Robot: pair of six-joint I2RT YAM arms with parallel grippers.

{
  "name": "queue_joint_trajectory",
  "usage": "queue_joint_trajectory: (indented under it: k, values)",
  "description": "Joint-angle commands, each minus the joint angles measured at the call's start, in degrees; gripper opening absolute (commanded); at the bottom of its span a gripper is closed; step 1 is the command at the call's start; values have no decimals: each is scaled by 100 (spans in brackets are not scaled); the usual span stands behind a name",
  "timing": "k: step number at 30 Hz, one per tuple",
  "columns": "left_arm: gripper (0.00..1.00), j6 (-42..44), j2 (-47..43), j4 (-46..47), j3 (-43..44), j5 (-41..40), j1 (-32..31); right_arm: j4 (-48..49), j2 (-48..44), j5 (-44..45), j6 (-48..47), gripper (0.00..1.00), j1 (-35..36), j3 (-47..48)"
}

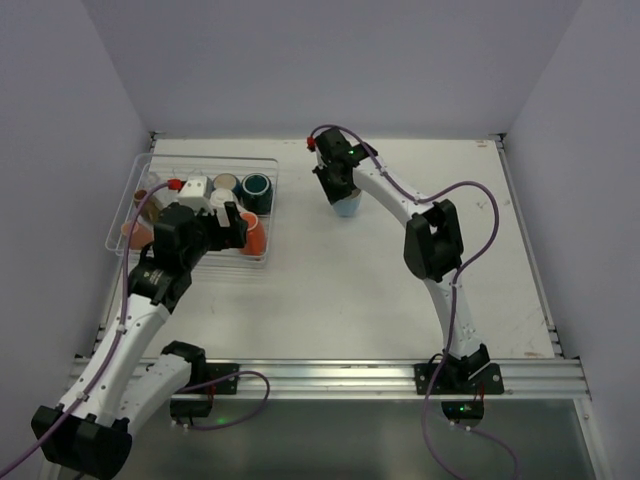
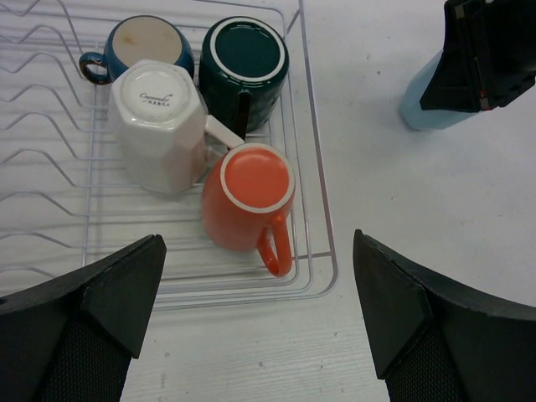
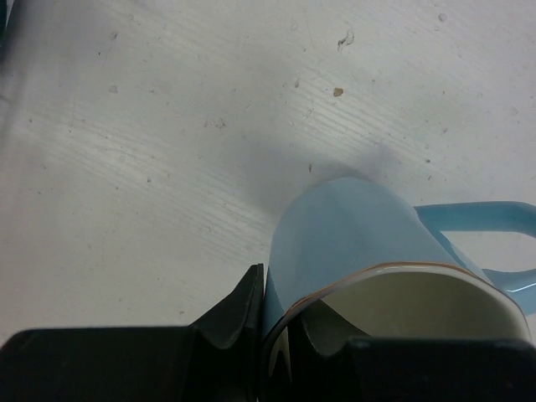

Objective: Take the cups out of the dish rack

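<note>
The see-through dish rack (image 1: 262, 165) lies at the table's far left. In the left wrist view the rack (image 2: 322, 219) holds upside-down mugs: orange (image 2: 247, 197), white (image 2: 159, 126), dark teal (image 2: 244, 63) and navy (image 2: 146, 42). My left gripper (image 2: 260, 310) is open and empty, hovering above the rack's near right corner, just short of the orange mug (image 1: 252, 232). My right gripper (image 1: 340, 190) is shut on the light blue cup (image 3: 352, 234), pinching its wall with one finger inside. The cup (image 1: 347, 206) is upright at the table, right of the rack.
More cups sit at the rack's left end, a small pink one (image 1: 130, 234) and a small dark one (image 1: 141, 195), partly hidden by my left arm. Walls close the table on three sides. The light blue cup and right gripper (image 2: 490, 50) show in the left wrist view's upper right.
</note>
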Motion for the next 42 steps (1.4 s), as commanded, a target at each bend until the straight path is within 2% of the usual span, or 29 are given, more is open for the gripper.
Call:
queue_joint_trajectory:
  k: [1,4,7,10,11,12,21,22,24,25,28,29,35,39,42]
  values:
    - [100,135,81,40,-12,-93,-12,26,-170,-38,-568,0,-41,245]
    - [100,126,169,40,5,-128,-12,194,-170,-91,-614,0,-41,113]
    - [100,100,318,23,32,-137,-12,238,-109,-143,-667,5,-67,148]
    - [100,73,555,-21,84,39,-12,290,-144,-196,-693,16,-120,148]
    - [100,65,695,-65,119,161,-12,334,-170,-196,-702,25,-137,96]
    - [100,56,766,-83,172,188,-12,369,-275,-205,-711,28,-146,52]
    - [100,-164,1232,-197,488,83,-20,633,-908,-442,-746,38,-208,-318]
    - [100,-190,1293,-197,515,48,-20,651,-952,-442,-728,42,-208,-335]
    - [100,-278,1460,-197,594,-5,-29,721,-1145,-442,-685,45,-208,-475]
    - [100,-304,1522,-197,629,-31,-38,765,-1224,-582,-684,52,-199,-520]
    - [100,-463,1759,-188,734,-232,-126,862,-1523,-636,-667,61,-199,-652]
    - [100,-541,1873,-171,804,-286,-178,871,-1585,-636,-641,68,-208,-678]
    - [100,-1016,2172,189,779,-945,-337,1196,-2542,-855,-535,89,-208,-1274]
    - [100,-1218,2410,427,787,-1261,-442,1336,-3245,-1057,-500,96,-199,-1714]
    - [100,-1280,2647,585,831,-1385,-512,1529,-3772,-1232,-473,96,-199,-2092]
